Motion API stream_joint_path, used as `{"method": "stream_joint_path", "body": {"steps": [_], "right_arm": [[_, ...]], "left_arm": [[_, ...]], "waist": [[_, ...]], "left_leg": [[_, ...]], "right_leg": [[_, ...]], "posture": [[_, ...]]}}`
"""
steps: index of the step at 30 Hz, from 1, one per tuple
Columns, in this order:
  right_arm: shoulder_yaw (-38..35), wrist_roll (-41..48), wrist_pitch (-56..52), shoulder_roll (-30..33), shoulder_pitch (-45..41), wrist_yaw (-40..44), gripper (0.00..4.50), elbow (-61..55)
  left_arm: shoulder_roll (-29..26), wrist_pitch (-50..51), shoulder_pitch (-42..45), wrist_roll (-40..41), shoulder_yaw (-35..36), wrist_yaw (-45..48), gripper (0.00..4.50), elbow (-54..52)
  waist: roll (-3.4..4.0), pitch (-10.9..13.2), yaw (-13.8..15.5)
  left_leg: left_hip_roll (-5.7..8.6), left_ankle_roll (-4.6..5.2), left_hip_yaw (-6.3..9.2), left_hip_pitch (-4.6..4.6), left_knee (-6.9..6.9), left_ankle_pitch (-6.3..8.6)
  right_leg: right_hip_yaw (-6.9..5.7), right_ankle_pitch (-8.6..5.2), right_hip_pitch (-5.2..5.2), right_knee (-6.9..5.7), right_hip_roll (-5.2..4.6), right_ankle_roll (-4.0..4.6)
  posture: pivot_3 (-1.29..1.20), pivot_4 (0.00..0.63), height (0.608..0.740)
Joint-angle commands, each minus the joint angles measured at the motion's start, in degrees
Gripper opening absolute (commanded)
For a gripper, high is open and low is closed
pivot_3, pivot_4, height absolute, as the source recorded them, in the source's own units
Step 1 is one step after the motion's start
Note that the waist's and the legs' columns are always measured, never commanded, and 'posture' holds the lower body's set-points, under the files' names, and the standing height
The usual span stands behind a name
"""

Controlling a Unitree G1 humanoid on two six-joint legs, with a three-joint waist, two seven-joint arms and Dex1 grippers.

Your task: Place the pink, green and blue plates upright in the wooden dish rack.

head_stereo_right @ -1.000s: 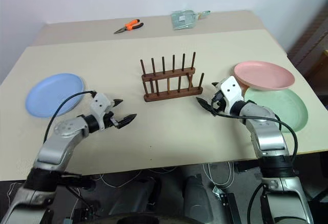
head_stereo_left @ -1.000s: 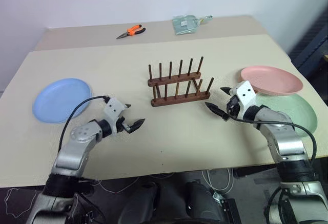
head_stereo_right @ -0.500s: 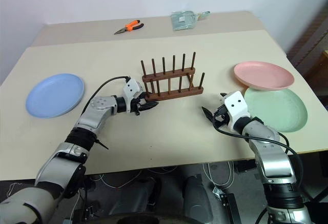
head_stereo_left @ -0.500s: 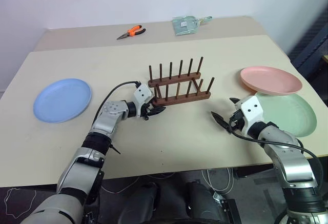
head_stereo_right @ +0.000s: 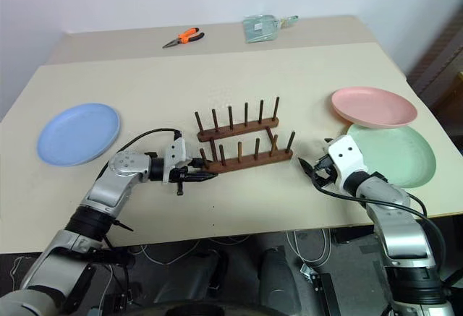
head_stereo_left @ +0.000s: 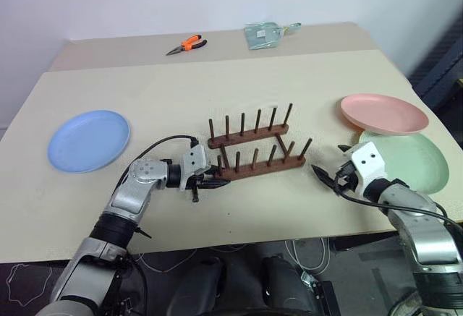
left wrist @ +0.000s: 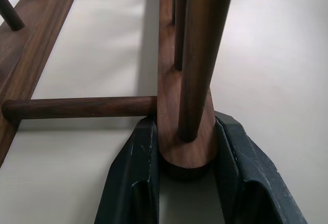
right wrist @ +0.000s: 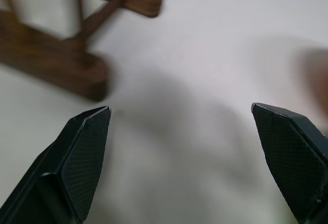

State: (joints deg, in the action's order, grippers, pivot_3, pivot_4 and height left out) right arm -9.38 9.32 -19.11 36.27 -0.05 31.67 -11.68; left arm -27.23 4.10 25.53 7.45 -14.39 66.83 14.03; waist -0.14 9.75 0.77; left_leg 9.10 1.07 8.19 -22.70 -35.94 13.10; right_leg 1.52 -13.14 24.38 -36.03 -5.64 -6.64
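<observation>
The wooden dish rack [head_stereo_left: 253, 150] stands empty at mid-table, slightly skewed. My left gripper [head_stereo_left: 210, 182] is shut on the left end of its near base bar; in the left wrist view the fingers [left wrist: 136, 157] press both sides of that bar end [left wrist: 185, 131]. My right gripper [head_stereo_left: 331, 164] hovers open just right of the rack, nothing between its fingers [right wrist: 87, 147]. The blue plate [head_stereo_left: 88, 139] lies flat at the far left. The pink plate [head_stereo_left: 383, 112] lies at the right, overlapping the far rim of the green plate [head_stereo_left: 416, 158].
Orange-handled pliers [head_stereo_left: 187, 43] and a pale green packet [head_stereo_left: 262, 34] lie at the table's back. The green plate sits close to the right table edge [head_stereo_left: 443, 131]. Bare tabletop lies between the blue plate and the rack.
My left gripper swung right to the rack and closed on its near bar end; the rack slid nearer and turned a little. My right gripper drew back and to the right, still open.
</observation>
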Motion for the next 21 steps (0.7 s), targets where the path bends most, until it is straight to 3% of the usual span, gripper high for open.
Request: {"method": "stream_joint_path", "body": {"steps": [1, 3, 5, 7, 8, 10, 15, 16, 21], "right_arm": [[-2.6, -0.5, 1.6, 1.7, 0.7, 0.4, 4.50, 0.6], [-2.9, -0.3, 1.9, 2.4, 1.4, 1.3, 4.50, 0.6], [-3.2, 0.6, 1.8, 2.9, 2.1, 2.6, 4.50, 0.1], [-3.2, 2.2, 1.3, 3.3, 3.1, 4.8, 3.97, -1.5], [-2.7, 2.9, 1.0, 3.6, 3.8, 6.1, 3.70, -2.6], [-1.2, 3.6, 0.4, 3.8, 4.9, 8.0, 2.73, -4.8], [3.1, 3.0, -0.7, 3.2, 5.1, 9.8, 0.09, -6.9], [4.1, 2.8, -1.1, 3.0, 4.8, 9.8, 0.00, -7.3], [8.7, 1.8, -3.2, 1.3, 2.3, 8.3, 0.00, -7.9]], "left_arm": [[-0.7, -1.2, 1.3, -1.9, 0.1, -1.4, 2.75, 1.9], [-1.6, -0.8, 1.3, -2.9, 1.0, -3.4, 3.74, 3.1], [-3.3, 0.7, 0.1, -2.8, 1.8, -4.1, 3.74, 2.6], [-5.9, 4.3, -2.9, -0.6, 3.5, -3.3, 3.83, -0.5], [-7.3, 6.2, -4.9, 0.6, 4.4, -2.9, 3.50, -2.9], [-9.7, 11.0, -9.7, 3.9, 5.7, -1.9, 2.92, -9.6], [-9.3, 22.5, -17.6, 11.3, 6.0, -5.0, 0.38, -25.5], [-8.3, 23.6, -18.5, 10.6, 4.9, -6.9, 0.07, -27.3], [-1.6, 26.1, -19.0, 7.8, 2.0, -16.4, 0.07, -29.4]], "waist": [[-0.01, 0.0, 0.0], [-0.01, 0.0, 0.0], [-0.01, 0.0, -0.2], [0.00, 0.0, -0.6], [0.00, 0.0, -0.8], [0.01, 0.0, -1.5], [0.03, 0.0, -1.3], [-0.01, 0.0, -1.0], [-0.03, 0.0, 0.2]], "left_leg": [[0.00, 0.00, 0.00, 0.00, 0.00, 0.00], [-0.01, 0.00, 0.01, 0.00, 0.00, 0.00], [-0.02, 0.00, 0.01, 0.01, 0.00, 0.00], [-0.03, 0.00, 0.00, 0.03, 0.01, 0.00], [-0.05, 0.00, 0.00, 0.05, 0.05, 0.00], [-0.12, -0.03, 0.00, 0.12, 0.12, 0.02], [-0.18, -0.05, -0.08, 0.21, 0.23, 0.04], [-0.18, -0.05, -0.09, 0.21, 0.22, 0.04], [-0.17, -0.10, -0.10, 0.18, 0.13, 0.07]], "right_leg": [[0.00, 0.00, -0.01, 0.01, 0.00, 0.00], [0.00, 0.00, -0.01, 0.00, 0.01, 0.00], [0.00, 0.00, 0.00, 0.00, 0.00, 0.00], [0.01, 0.00, 0.00, -0.01, 0.01, 0.00], [0.02, 0.00, 0.00, -0.01, 0.03, 0.00], [0.03, -0.02, 0.00, -0.03, 0.06, 0.02], [0.04, -0.15, -0.03, 0.00, 0.02, 0.21], [0.04, -0.16, -0.06, 0.02, 0.01, 0.20], [0.03, -0.17, -0.17, 0.14, -0.02, 0.20]], "posture": [[0.00, 0.150, 0.740], [0.00, 0.150, 0.740], [0.00, 0.150, 0.740], [0.00, 0.150, 0.740], [0.00, 0.150, 0.740], [0.00, 0.150, 0.740], [0.00, 0.150, 0.740], [0.00, 0.150, 0.740], [0.00, 0.150, 0.740]]}}
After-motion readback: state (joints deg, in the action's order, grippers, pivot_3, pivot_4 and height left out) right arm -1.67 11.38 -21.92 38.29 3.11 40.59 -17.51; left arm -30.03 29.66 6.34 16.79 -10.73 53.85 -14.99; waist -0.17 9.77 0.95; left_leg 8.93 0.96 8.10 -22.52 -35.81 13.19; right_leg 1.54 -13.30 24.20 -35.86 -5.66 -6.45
